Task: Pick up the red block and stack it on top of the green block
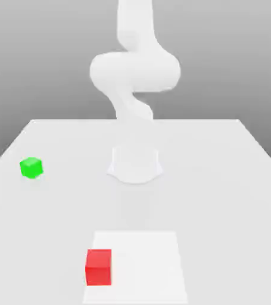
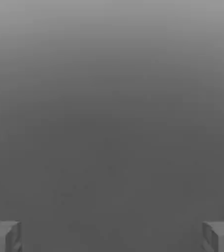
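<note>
While your gripper (image 2: pixel 112 236) hangs spread wide and empty, nothing is done: red block (image 1: pixel 99 267) sits near the table's (image 1: pixel 233 179) front edge, green block (image 1: pixel 31 167) well apart; grasp and stacking remain.

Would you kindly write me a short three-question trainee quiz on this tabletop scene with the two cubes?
1. True or false: the small matte red cube sits on top of the small matte green cube.
2. Which cube lies on the brighter square patch of the white table?
3. Is the tool open or shut?

Key: 1 false, they lie apart; 2 the red cube; 3 open, nothing between its fingertips.
</note>
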{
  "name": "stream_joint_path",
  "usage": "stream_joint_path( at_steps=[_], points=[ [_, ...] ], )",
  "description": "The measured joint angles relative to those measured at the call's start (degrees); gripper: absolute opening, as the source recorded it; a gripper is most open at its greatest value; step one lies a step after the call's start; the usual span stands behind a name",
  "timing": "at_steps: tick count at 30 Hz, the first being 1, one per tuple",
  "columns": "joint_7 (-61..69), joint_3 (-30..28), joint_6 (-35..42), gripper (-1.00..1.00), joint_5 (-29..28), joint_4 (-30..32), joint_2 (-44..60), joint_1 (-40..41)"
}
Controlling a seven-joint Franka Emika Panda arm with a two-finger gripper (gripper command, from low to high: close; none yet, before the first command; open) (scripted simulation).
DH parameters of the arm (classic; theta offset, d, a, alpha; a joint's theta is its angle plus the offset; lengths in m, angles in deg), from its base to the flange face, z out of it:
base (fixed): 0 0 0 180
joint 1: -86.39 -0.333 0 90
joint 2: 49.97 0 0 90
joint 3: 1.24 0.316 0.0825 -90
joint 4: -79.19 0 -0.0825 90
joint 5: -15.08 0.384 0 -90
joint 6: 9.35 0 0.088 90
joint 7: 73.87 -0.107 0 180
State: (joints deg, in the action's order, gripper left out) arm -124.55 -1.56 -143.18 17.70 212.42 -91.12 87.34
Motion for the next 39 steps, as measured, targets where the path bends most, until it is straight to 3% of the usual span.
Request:
stream_joint_path(
  at_steps=[7, 14, 20, 26, 31, 32, 39],
  points=[
    [-14.8, 0.7, -5.7, 0.00, 6.1, 4.1, 13.5, 3.1],
    [-31.8, 3.2, -11.3, 0.00, 8.7, 8.0, 26.5, 6.8],
    [-49.8, 4.2, -16.6, 0.00, 6.0, 11.6, 37.4, 9.3],
    [-70.6, 0.9, -22.2, 0.00, -1.3, 15.0, 47.8, 8.9],
    [-73.5, 0.0, -30.2, 0.00, -2.5, 14.1, 57.8, 8.3],
    [-73.5, 0.1, -31.6, -1.00, -2.4, 13.9, 59.4, 8.3],
    [-73.5, 0.1, -31.9, -1.00, -2.5, 13.9, 59.6, 8.3]
  ],
)
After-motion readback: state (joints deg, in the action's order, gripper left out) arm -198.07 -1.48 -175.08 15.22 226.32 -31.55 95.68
